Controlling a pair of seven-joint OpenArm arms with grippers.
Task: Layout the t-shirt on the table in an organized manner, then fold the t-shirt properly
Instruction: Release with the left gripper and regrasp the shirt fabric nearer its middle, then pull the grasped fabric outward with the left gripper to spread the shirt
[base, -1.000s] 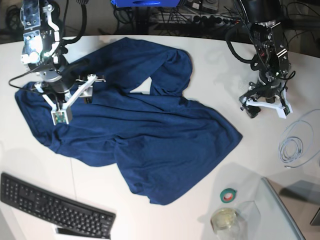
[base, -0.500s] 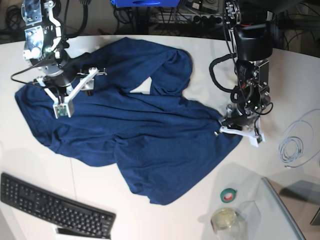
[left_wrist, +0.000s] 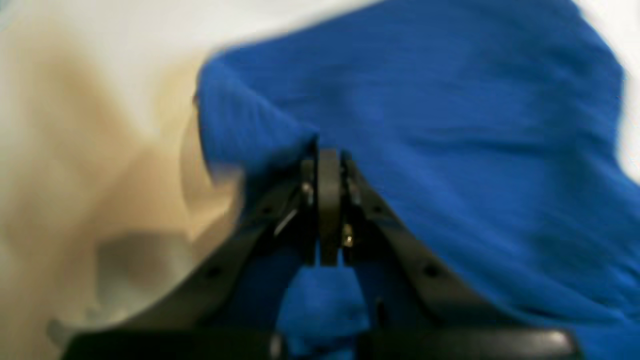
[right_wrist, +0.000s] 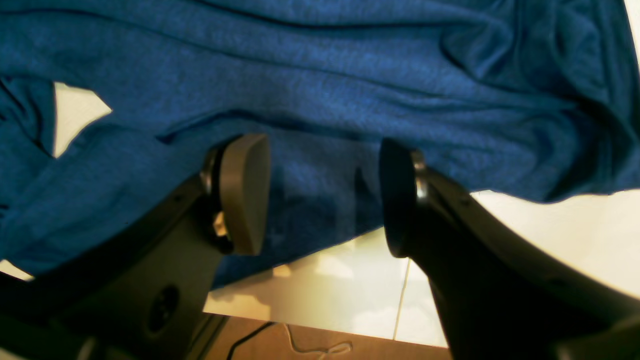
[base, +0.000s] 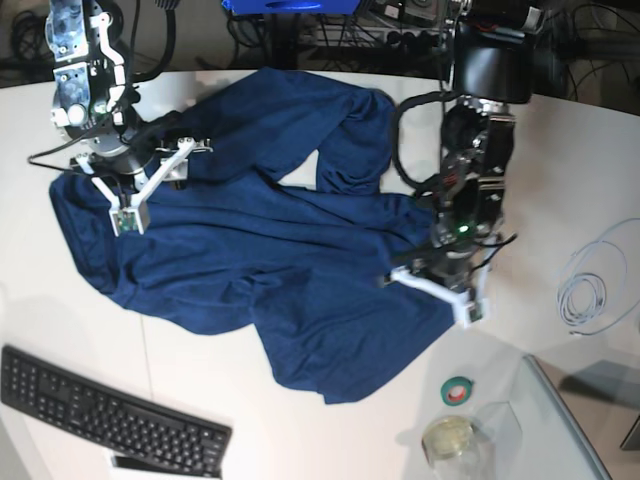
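The navy t-shirt (base: 270, 250) lies crumpled and spread across the white table (base: 320, 445). My left gripper (base: 432, 285) is at the shirt's right edge. The blurred left wrist view shows that gripper (left_wrist: 327, 155) shut, with a fold of the blue t-shirt (left_wrist: 450, 125) pinched at its tips. My right gripper (base: 150, 188) hangs open over the shirt's upper left part. From the right wrist camera, the right gripper (right_wrist: 320, 195) has its fingers wide apart, just above the t-shirt (right_wrist: 320, 75) near a cloth edge, and holds nothing.
A black keyboard (base: 110, 415) sits at the front left. At the front right are a green tape roll (base: 457, 390), a small glass jar (base: 450, 440) and a clear panel (base: 565, 420). A coiled white cable (base: 590, 290) lies at the right edge.
My left arm swung in from the bare table at the right, closed on the shirt's right edge and pulled it inward and down. The shirt shifted. My right gripper stayed open and barely moved.
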